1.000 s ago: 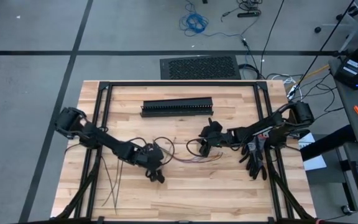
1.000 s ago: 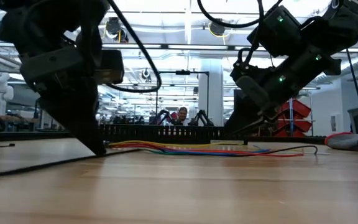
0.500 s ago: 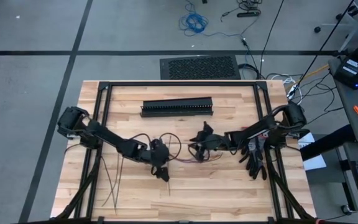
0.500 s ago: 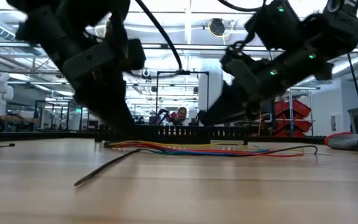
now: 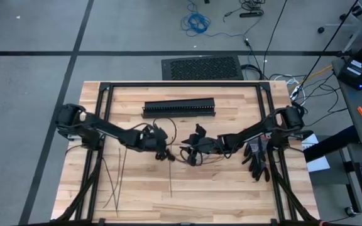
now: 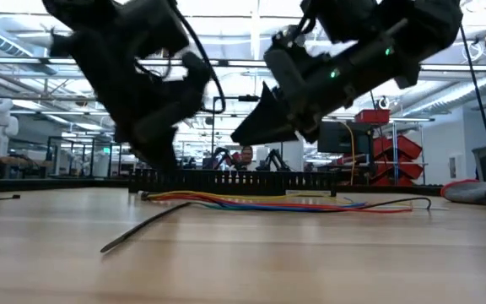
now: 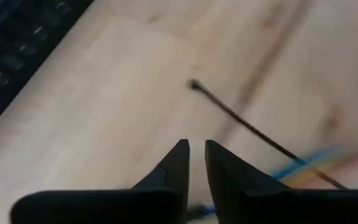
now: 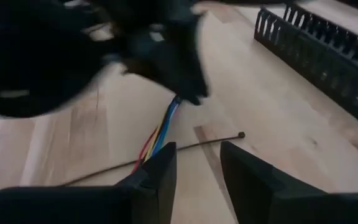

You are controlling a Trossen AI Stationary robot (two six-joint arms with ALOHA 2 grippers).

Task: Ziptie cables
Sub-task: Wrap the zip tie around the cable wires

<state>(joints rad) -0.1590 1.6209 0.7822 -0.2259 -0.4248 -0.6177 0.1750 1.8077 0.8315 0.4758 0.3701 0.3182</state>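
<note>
**Both jaws over the cables at mid-tabletop**

My left jaws (image 5: 164, 149) hang just above the wooden tabletop (image 5: 231, 188), parted by only a narrow slit with nothing between them. My right jaws (image 5: 190, 155) sit just beside them, facing them, with a moderate gap and nothing gripped. The cables (image 6: 260, 203), red, blue and yellow wires, lie flat between my 2 jaws, in front of the black slotted duct (image 5: 179, 108). 1 ziptie (image 8: 166, 151) lies across the wires under my right jaws. More zipties (image 5: 115, 179) lie near the left front of the tabletop, another (image 5: 170, 179) lies alone.
</note>
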